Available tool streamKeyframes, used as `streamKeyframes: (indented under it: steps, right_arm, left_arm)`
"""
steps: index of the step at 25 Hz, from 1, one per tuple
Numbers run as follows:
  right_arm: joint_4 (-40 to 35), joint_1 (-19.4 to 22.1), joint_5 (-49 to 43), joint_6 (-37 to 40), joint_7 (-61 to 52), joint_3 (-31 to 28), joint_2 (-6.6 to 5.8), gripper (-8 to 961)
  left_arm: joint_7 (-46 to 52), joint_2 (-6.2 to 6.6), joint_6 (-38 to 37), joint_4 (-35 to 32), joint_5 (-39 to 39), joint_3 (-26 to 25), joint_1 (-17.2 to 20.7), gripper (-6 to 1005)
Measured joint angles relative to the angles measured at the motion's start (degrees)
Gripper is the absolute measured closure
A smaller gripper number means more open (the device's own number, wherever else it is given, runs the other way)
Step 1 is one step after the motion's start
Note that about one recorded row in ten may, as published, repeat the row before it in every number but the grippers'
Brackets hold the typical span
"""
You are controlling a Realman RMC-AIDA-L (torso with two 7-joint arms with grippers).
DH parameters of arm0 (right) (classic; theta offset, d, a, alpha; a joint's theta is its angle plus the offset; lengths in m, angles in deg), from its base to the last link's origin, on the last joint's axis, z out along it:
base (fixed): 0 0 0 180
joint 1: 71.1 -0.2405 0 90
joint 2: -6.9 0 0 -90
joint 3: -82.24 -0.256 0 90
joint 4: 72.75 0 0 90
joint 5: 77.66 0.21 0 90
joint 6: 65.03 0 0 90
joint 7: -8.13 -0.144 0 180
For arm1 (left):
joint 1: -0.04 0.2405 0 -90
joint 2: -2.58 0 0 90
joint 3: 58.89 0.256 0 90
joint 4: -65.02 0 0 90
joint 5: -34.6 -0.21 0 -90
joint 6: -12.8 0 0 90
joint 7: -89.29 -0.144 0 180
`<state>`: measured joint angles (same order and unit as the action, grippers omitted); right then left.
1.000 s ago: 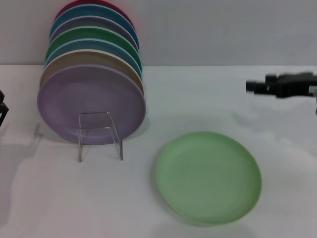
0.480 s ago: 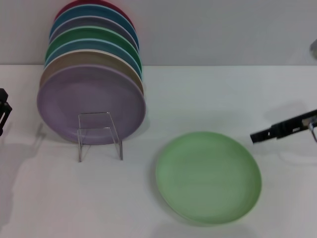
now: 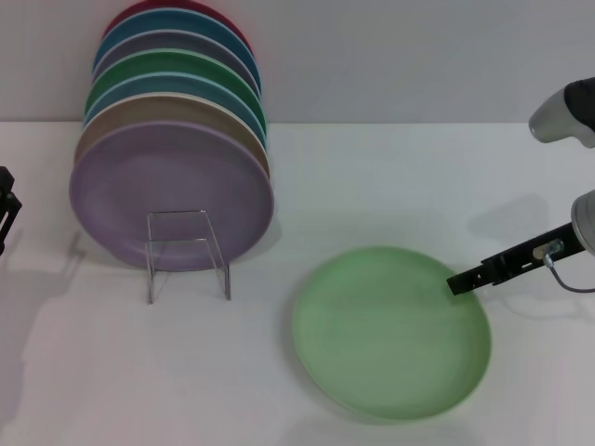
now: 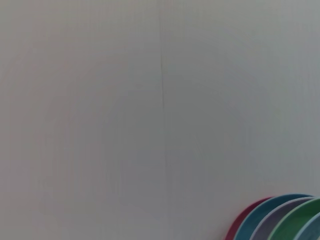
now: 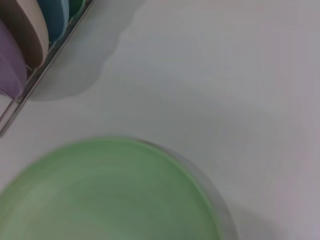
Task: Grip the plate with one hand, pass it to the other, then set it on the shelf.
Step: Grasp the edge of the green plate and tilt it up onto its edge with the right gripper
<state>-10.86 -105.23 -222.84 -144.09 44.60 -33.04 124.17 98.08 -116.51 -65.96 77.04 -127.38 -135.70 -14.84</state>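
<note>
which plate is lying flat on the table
The pale mint-green plate, alone by the right end effector; the others stand on edge in the rack.

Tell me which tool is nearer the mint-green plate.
Right. The right tool sits at the plate's right rim; the left tool is parked at the table's far left edge, beyond the rack.

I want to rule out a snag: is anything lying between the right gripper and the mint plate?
Nothing visible. The right gripper is at the plate's right rim, with only bare table around it.
</note>
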Motion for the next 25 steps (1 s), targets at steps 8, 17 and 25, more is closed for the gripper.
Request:
streamKeyframes:
  steps: [8,17,25]
  right_arm:
    - [-2.23,-0.7,0.14,1.29,0.26,1.1,0.06,260]
    - [-5.16,-2.27,0.2,2.27,0.14,2.57,0.05,294]
    - [-6.12,-2.93,-0.03,3.01,0.14,6.92,0.02,606]
  left_arm:
    - [0.0,0.0,0.02,0.58,0.01,0.76,-0.34,206]
    - [0.0,0.0,0.0,1.31,0.1,1.35,-0.44,208]
    - [3.23,0.94,-0.84,8.44,-0.48,7.34,2.36,211]
